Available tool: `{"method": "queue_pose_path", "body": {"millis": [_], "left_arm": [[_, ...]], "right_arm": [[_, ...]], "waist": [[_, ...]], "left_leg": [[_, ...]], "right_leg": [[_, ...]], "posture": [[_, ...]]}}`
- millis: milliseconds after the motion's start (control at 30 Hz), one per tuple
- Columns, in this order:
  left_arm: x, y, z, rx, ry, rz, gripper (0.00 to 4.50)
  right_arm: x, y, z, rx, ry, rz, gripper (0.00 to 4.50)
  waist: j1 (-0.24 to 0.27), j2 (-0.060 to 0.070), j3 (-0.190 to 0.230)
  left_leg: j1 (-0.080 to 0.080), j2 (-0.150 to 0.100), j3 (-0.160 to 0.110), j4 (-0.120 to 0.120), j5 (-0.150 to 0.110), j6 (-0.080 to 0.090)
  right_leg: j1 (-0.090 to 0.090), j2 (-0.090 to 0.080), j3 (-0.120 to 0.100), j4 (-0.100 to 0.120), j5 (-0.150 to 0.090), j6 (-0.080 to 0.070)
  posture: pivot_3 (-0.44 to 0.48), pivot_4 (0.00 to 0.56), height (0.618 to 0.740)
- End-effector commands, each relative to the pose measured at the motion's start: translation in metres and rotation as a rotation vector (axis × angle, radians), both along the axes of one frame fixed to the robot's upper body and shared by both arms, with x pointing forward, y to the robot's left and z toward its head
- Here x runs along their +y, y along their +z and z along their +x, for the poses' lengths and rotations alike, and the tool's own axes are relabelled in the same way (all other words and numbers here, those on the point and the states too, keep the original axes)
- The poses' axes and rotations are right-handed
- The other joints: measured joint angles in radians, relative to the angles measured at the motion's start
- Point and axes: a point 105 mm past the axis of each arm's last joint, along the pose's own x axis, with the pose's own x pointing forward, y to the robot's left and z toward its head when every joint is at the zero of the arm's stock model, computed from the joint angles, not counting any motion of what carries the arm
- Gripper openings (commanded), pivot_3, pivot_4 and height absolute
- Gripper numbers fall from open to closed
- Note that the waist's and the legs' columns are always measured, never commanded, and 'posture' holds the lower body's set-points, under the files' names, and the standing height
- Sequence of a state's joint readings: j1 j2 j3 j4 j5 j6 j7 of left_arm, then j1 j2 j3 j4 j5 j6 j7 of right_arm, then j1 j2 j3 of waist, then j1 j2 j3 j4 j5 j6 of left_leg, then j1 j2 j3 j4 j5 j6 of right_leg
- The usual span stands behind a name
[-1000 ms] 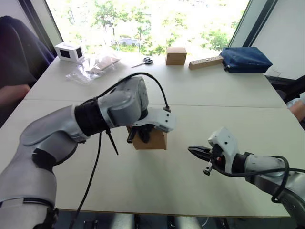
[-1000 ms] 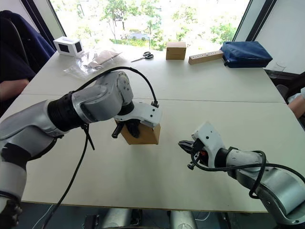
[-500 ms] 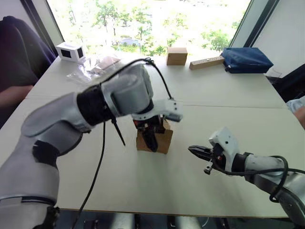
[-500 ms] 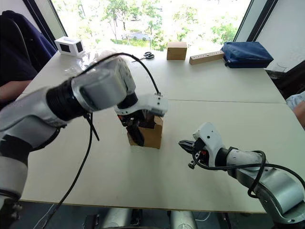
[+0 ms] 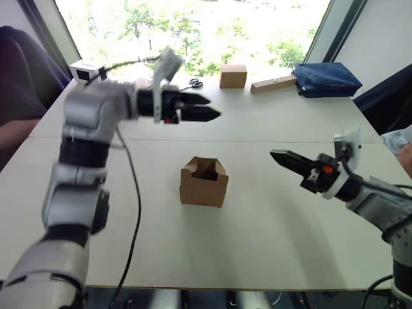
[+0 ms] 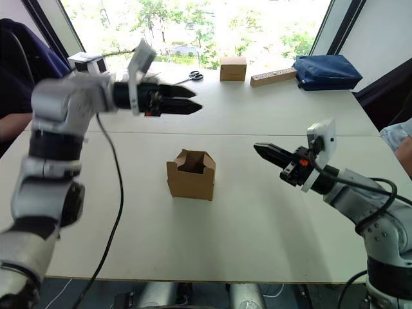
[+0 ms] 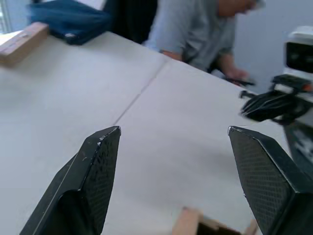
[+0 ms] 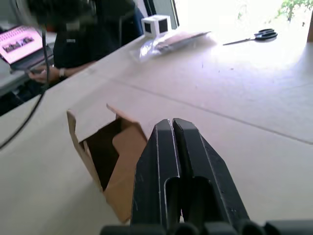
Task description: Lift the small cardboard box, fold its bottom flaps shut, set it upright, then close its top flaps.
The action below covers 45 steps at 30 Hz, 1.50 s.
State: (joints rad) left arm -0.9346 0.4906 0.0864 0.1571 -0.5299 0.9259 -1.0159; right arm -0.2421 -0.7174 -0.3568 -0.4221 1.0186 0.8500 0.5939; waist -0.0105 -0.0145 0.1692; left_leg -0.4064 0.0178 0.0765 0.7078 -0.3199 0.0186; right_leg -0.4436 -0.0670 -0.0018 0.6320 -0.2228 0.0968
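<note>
Left eye view: the small cardboard box stands upright at table centre, its top flaps open. At 3 o'clock the right gripper points in, fingers pressed together; at 11 o'clock the left gripper hovers spread, empty. Closing the flaps seems next, calling for a descent onto them.

No legible text for you to log, small cardboard box plain and unprinted, laptop screen content unreadable.
</note>
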Motion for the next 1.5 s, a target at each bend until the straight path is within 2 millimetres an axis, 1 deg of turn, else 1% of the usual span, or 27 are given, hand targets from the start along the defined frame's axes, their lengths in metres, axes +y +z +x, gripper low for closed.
{"method": "queue_pose_path", "body": {"millis": [33, 67, 100, 167, 267, 300, 400, 467, 533, 567, 667, 700, 900, 1133, 1233, 1500], "left_arm": [[0.022, 0.016, -0.017, -0.133, 0.102, -0.100, 3.10], [0.028, 0.009, -0.017, -0.095, 0.131, -0.121, 2.93], [0.034, 0.002, -0.020, -0.093, 0.154, -0.132, 2.46], [0.040, -0.013, -0.026, -0.069, 0.172, -0.131, 1.68], [0.045, -0.032, -0.036, -0.022, 0.173, -0.147, 0.39], [0.046, -0.035, -0.038, -0.014, 0.169, -0.152, 0.07], [0.045, -0.046, -0.042, -0.004, 0.156, -0.135, 0.01], [0.041, -0.058, -0.045, 0.006, 0.124, -0.082, 0.01], [0.034, -0.070, -0.050, 0.021, 0.065, -0.015, 0.01], [0.031, -0.073, -0.050, 0.023, 0.044, 0.006, 0.01], [0.022, -0.081, -0.047, 0.009, -0.005, 0.080, 0.01], [0.020, -0.083, -0.043, 0.013, -0.013, 0.090, 0.01], [0.015, -0.084, -0.031, -0.023, -0.050, 0.140, 0.01], [0.012, -0.085, -0.031, -0.059, -0.116, 0.192, 0.01], [0.010, -0.085, -0.028, -0.083, -0.127, 0.234, 0.01], [0.003, -0.090, -0.029, -0.138, -0.208, 0.364, 0.01]], "right_arm": [[-0.001, 0.010, 0.005, -0.023, 0.024, -0.040, 0.00], [0.000, 0.011, 0.006, -0.029, 0.031, -0.058, 0.00], [0.000, 0.010, 0.006, -0.026, 0.041, -0.076, 0.00], [0.002, 0.008, 0.004, -0.026, 0.065, -0.114, 0.00], [0.005, 0.004, 0.001, -0.024, 0.095, -0.143, 0.00], [0.006, 0.003, 0.000, -0.025, 0.102, -0.149, 0.00], [0.011, -0.002, -0.003, -0.018, 0.127, -0.171, 0.00], [0.018, -0.007, -0.006, -0.014, 0.158, -0.179, 0.00], [0.029, -0.014, -0.009, -0.007, 0.195, -0.204, 0.00], [0.032, -0.016, -0.009, -0.005, 0.203, -0.212, 0.00], [0.040, -0.024, -0.004, -0.020, 0.209, -0.267, 0.00], [0.044, -0.027, -0.002, -0.024, 0.220, -0.284, 0.00], [0.057, -0.033, 0.009, -0.059, 0.245, -0.337, 0.00], [0.068, -0.039, 0.021, -0.089, 0.273, -0.379, 0.00], [0.073, -0.041, 0.024, -0.100, 0.296, -0.390, 0.00], [0.086, -0.045, 0.025, -0.113, 0.369, -0.427, 0.00]], "waist": [[0.002, -0.001, 0.000], [0.005, -0.001, 0.000], [0.009, -0.001, 0.000], [0.015, -0.001, 0.000], [0.023, -0.001, 0.000], [0.024, -0.001, 0.000], [0.024, -0.001, 0.000], [0.022, -0.001, 0.000], [0.021, -0.001, 0.000], [0.021, -0.001, 0.000], [0.022, -0.001, 0.000], [0.023, -0.001, 0.000], [0.021, -0.001, 0.000], [0.020, -0.001, 0.000], [0.022, -0.001, 0.000], [0.021, -0.001, 0.000]], "left_leg": [[-0.001, 0.000, 0.000, 0.000, 0.000, -0.001], [0.000, -0.001, 0.000, 0.000, 0.001, -0.001], [0.000, -0.002, 0.000, 0.000, 0.000, -0.001], [0.001, -0.003, 0.000, 0.000, 0.000, 0.000], [0.002, -0.004, 0.000, 0.000, -0.001, 0.001], [0.002, -0.004, 0.000, 0.000, -0.001, 0.001], [0.002, -0.005, 0.000, 0.001, -0.001, 0.001], [0.002, -0.005, 0.000, 0.000, -0.002, 0.003], [0.002, -0.005, 0.000, 0.000, -0.002, 0.003], [0.002, -0.005, 0.000, 0.000, -0.002, 0.004], [0.003, -0.005, 0.000, 0.000, -0.002, 0.004], [0.003, -0.005, 0.000, 0.001, -0.002, 0.004], [0.002, -0.005, 0.000, 0.000, -0.002, 0.004], [0.003, -0.005, 0.000, 0.000, -0.002, 0.004], [0.002, -0.005, 0.001, 0.000, -0.002, 0.004], [0.002, -0.005, 0.001, 0.001, -0.002, 0.004]], "right_leg": [[0.000, 0.000, -0.001, 0.000, 0.000, 0.000], [0.000, -0.001, -0.001, -0.001, 0.000, 0.000], [0.001, -0.003, -0.001, 0.000, 0.000, 0.000], [0.002, -0.004, -0.001, -0.001, 0.000, 0.000], [0.004, -0.005, -0.001, -0.001, 0.000, 0.000], [0.004, -0.005, -0.002, -0.001, 0.000, 0.000], [0.004, -0.005, -0.002, -0.001, 0.000, 0.000], [0.004, -0.005, -0.002, -0.001, 0.000, 0.000], [0.004, -0.004, -0.002, -0.001, 0.000, 0.000], [0.004, -0.004, -0.002, -0.001, 0.000, 0.000], [0.004, -0.004, -0.002, -0.001, 0.000, 0.000], [0.005, -0.004, -0.002, -0.001, 0.000, 0.000], [0.004, -0.004, -0.002, -0.002, 0.000, 0.000], [0.004, -0.003, -0.002, -0.002, 0.000, 0.000], [0.004, -0.003, -0.002, -0.002, 0.000, 0.000], [0.004, -0.003, -0.002, -0.002, 0.000, 0.000]], "posture": [[0.000, 0.150, 0.740], [0.000, 0.150, 0.740], [0.000, 0.150, 0.740], [0.000, 0.150, 0.740], [0.000, 0.150, 0.740], [0.000, 0.150, 0.740], [0.000, 0.150, 0.740], [0.000, 0.150, 0.740], [0.000, 0.150, 0.740], [0.000, 0.150, 0.740], [0.000, 0.150, 0.740], [0.000, 0.150, 0.740], [0.000, 0.150, 0.740], [0.000, 0.150, 0.740], [0.000, 0.150, 0.740], [0.000, 0.150, 0.740]]}}
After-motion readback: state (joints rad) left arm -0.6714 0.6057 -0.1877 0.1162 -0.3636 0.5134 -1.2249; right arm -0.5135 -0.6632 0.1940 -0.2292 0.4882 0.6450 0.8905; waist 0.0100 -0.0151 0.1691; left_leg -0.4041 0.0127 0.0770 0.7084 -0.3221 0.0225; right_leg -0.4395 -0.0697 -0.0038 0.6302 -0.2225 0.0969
